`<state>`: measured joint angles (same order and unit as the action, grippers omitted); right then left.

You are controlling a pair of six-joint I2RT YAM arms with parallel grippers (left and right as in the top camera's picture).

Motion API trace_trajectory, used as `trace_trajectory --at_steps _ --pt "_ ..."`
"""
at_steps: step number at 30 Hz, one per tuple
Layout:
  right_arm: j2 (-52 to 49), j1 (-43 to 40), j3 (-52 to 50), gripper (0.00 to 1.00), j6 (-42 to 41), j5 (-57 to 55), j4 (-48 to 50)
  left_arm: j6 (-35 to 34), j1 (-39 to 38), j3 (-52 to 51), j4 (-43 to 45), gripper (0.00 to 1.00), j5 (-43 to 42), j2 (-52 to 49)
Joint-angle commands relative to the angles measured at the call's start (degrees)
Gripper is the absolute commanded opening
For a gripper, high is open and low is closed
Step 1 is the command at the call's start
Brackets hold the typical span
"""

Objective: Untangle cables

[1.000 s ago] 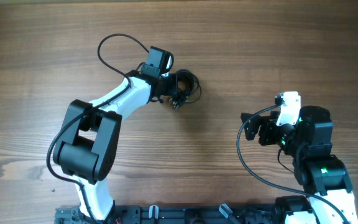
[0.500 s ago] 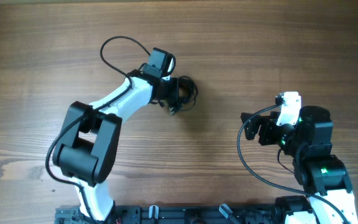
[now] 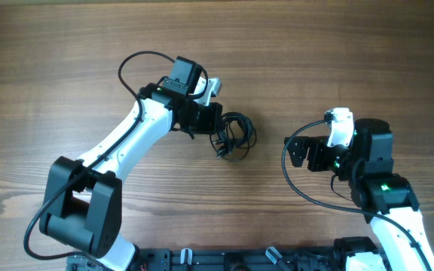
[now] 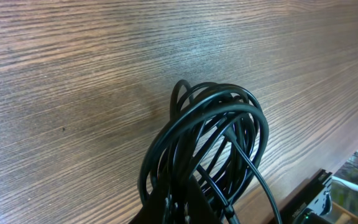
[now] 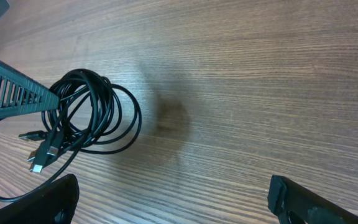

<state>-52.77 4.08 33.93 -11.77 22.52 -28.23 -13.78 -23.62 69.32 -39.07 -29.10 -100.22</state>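
The left gripper [image 3: 215, 128] is closed on one edge of the cables [image 3: 236, 137], a small coil of thin black cords at the middle of the table [image 3: 337, 60], between the two arms. The cords look light and limp, and the loops would likely slide and drag one another. The plugs [image 5: 37, 165] hanging loose seem the surest place to take hold. The right gripper [image 3: 298, 150] hovers near the coil, spread wide and holding nothing.

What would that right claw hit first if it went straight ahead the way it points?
The right gripper would likely meet the coiled bundle of thin black cables; depth is unclear.
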Motion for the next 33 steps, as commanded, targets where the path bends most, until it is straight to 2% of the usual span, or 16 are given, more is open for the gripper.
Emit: trace_trajectory --at_steps 1,9,14,15,16,17,21,22,23,26,27,29,30,31,33 --pt "-0.3 -0.2 1.2 1.00 -0.3 1.6 0.6 1.2 0.0 0.0 0.0 0.04 -3.2 0.7" --pt "-0.4 -0.2 1.2 0.99 -2.4 4.0 5.1 1.7 0.0 0.0 3.1 0.04 -18.4 0.7" --pt "-3.3 -0.2 1.2 0.89 -3.2 7.1 8.6 1.7 0.0 0.0 6.0 0.04 -27.1 0.7" --pt "-4.4 -0.2 1.2 0.86 -3.9 8.5 9.2 1.6 0.0 0.0 6.2 0.04 -28.1 0.7" --pt "-6.4 -0.2 1.2 0.75 -5.0 12.1 10.9 1.6 0.0 0.0 6.3 0.04 -29.8 0.7" --pt "-7.7 -0.2 1.2 0.70 -6.8 14.1 12.3 1.6 0.0 0.0 6.3 0.04 -31.3 0.7" --pt "-11.8 -0.2 1.2 0.56 -11.4 24.1 17.1 0.7 0.0 0.0 6.3 0.04 -32.2 0.7" --pt "-12.5 -0.2 1.2 0.54 -12.9 25.3 17.2 0.0 0.0 0.0 6.4 0.04 -32.2 0.7" --pt "-12.9 -0.2 1.2 0.48 -14.1 25.6 17.1 -0.5 0.0 0.0 6.8 0.04 -32.2 0.7" --pt "-13.3 0.3 1.2 0.38 -17.3 25.6 17.1 -1.7 0.0 0.0 7.2 0.04 -32.4 0.7" --pt "-13.4 0.9 1.2 0.25 -17.3 25.5 17.1 -1.7 0.0 0.0 7.4 0.04 -32.9 0.7" --pt "-13.6 1.4 1.2 0.08 -16.7 23.3 16.5 -1.7 0.0 0.0 8.2 0.04 -34.5 0.7" --pt "-13.6 1.4 1.2 0.04 -16.7 18.5 14.6 -1.6 0.1 0.0 8.0 0.04 -33.8 0.7" --pt "-13.6 1.4 1.2 0.04 -16.9 11.3 11.6 -1.6 0.6 0.0 6.4 0.04 -29.6 0.7" --pt "-13.6 1.4 1.2 0.05 -16.3 5.8 8.4 -1.6 2.3 0.0 1.7 0.04 -19.0 0.7"
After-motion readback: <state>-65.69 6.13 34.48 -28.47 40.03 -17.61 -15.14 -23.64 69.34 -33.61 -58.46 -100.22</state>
